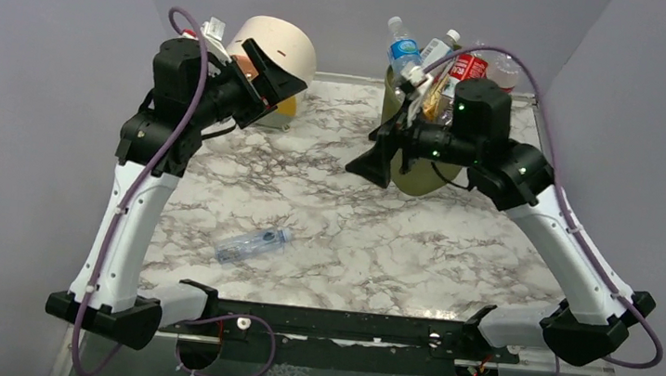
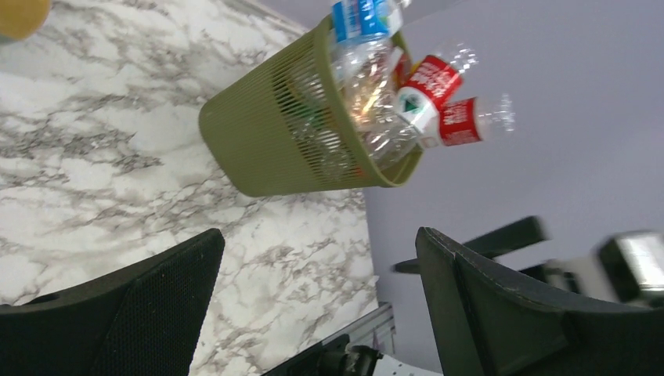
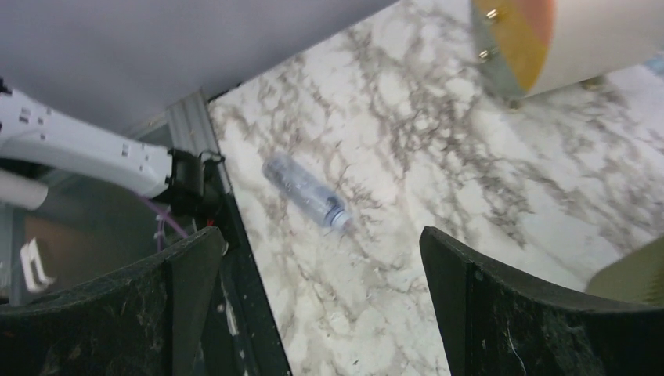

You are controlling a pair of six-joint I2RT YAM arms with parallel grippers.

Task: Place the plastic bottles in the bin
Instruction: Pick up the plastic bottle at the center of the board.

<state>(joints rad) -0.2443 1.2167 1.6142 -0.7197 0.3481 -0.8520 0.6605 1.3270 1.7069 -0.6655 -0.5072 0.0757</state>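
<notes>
One clear bottle [image 1: 253, 244] is seen lying on the counter [image 1: 380, 240], well apart from the bin [image 2: 266, 141] and off to its near left. Its long axis is laid crosswise, cap toward the bin. The left fingers [image 1: 274, 74] and right fingers [image 1: 374, 162] are spread wide, empty. The right, just beside the bin, are judged slightly nearer.

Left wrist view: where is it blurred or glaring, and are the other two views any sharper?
Left wrist view: the bin is sharp, the plastic bottles in it catch bright glare, and the arm part at the right edge is smeared. Right wrist view: the lying bottle is slightly soft. Top external view: even light, only faint shadows on the table, nothing blurred.
</notes>
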